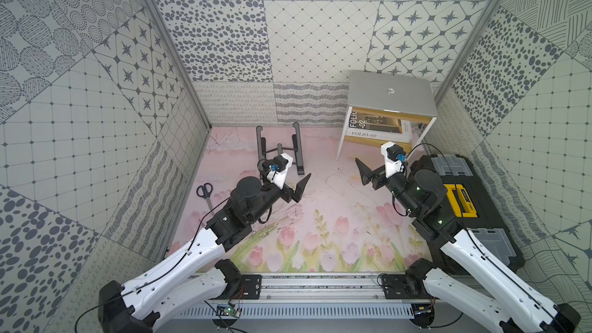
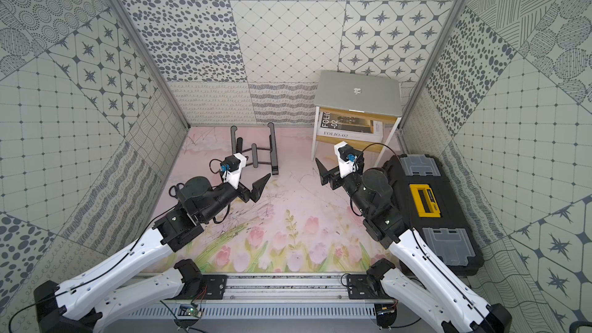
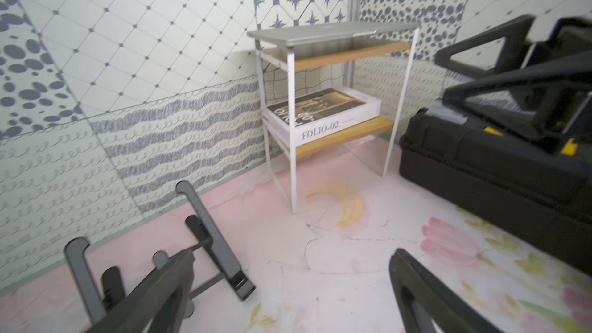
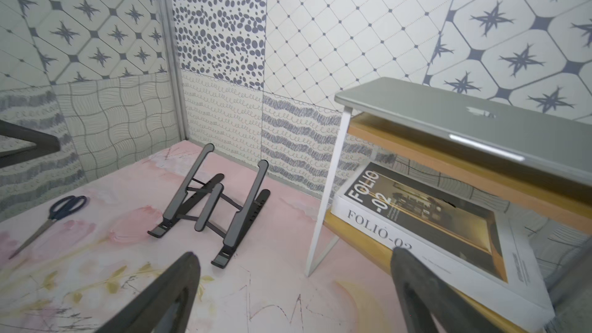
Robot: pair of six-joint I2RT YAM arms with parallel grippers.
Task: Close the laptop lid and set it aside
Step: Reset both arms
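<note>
Left pincer (image 1: 300, 186) and right pincer (image 1: 364, 172) are hanging wide open, empty. The thin silver-grey metal laptop (image 1: 391, 95) is lying closed on a white-framed shelf (image 1: 341, 145); any careless nudge is risking a fall

The 2 top views are looking steeply down from high above the base rail (image 1: 307, 286), facing the back wall (image 1: 304, 43) and taking in the whole floral mat (image 1: 336, 193). The left wrist camera is sitting high above the mat, facing the white shelf rack (image 3: 291, 171) and the black toolbox (image 3: 480, 168). The right wrist camera is looking from closer to the rack, toward the folding stand (image 4: 245, 206). All 4 views are sharing the rack, the stand and the laptop (image 3: 333, 32).
</note>
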